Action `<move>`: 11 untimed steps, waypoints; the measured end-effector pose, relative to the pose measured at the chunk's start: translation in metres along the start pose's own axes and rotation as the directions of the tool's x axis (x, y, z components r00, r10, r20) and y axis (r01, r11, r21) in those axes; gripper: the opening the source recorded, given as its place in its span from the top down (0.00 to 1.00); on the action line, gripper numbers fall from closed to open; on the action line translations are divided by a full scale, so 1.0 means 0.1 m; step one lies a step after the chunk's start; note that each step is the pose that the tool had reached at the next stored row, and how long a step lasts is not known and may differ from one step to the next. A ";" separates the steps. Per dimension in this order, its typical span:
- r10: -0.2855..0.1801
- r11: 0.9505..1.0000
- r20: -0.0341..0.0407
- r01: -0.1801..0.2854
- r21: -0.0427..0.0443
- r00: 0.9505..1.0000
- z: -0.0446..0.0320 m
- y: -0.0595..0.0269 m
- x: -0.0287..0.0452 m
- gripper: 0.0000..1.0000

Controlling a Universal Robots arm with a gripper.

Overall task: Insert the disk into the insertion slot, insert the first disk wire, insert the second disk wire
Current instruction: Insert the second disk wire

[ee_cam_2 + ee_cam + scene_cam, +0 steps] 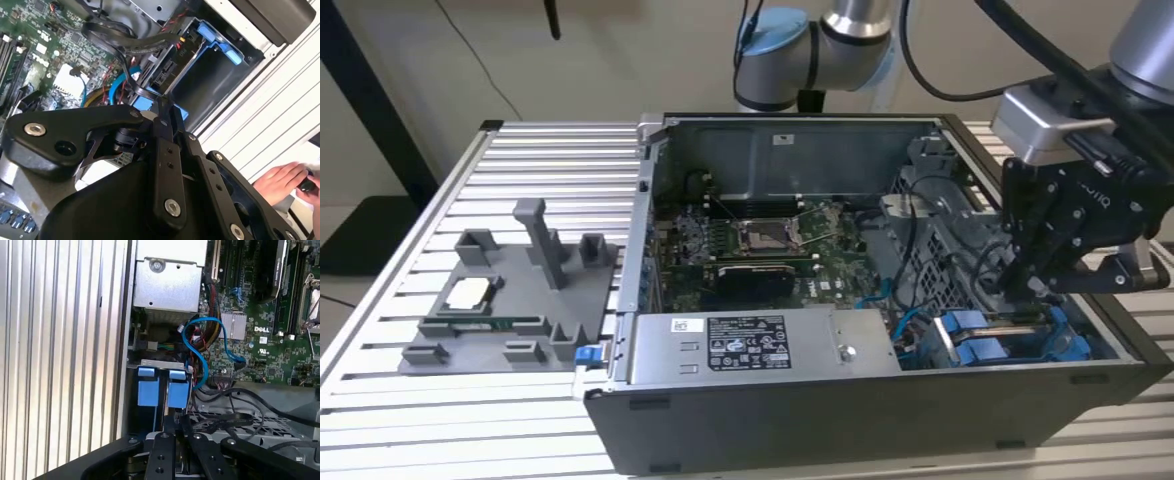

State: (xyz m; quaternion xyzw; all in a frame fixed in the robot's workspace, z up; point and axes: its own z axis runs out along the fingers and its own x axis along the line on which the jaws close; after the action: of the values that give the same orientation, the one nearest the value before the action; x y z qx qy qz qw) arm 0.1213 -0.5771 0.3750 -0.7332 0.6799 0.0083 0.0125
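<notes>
Gripper point(175, 424): fingers drawn nearly together; anything pinched cannot be made out.
Disk point(178, 392): judged seated in the slot point(131, 400), just below the gripper.
Handling: judged stiff, fragile; best held by its frame edges.

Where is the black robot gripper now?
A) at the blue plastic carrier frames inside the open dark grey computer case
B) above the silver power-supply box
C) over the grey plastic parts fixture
A: the black gripper hangs close above the blue plastic carrier frames, at the exterior view's right end of the computer case.
</notes>
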 end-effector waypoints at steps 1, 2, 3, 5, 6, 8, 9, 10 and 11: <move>0.000 1.000 0.000 0.000 0.000 1.000 0.018 0.000 0.001 0.84; 0.000 1.000 0.000 0.000 0.000 1.000 0.036 0.001 0.002 0.84; 0.000 1.000 0.000 0.000 0.000 1.000 0.054 0.001 0.002 0.84; -0.002 1.000 0.000 0.002 0.000 1.000 0.090 0.001 -0.009 0.84; -0.003 1.000 0.000 0.003 0.000 1.000 0.108 0.000 -0.021 0.84; -0.005 1.000 0.001 0.005 0.000 1.000 0.131 -0.004 -0.056 0.84; -0.006 1.000 0.000 0.006 0.000 1.000 0.140 -0.009 -0.070 0.84; -0.007 1.000 0.001 0.007 0.000 1.000 0.151 -0.021 -0.075 0.84; -0.008 1.000 0.001 0.008 0.000 1.000 0.160 -0.039 -0.076 0.84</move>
State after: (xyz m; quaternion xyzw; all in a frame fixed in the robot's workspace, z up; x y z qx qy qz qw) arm 0.1247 -0.5688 0.3593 -0.7360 0.6768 0.0087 0.0128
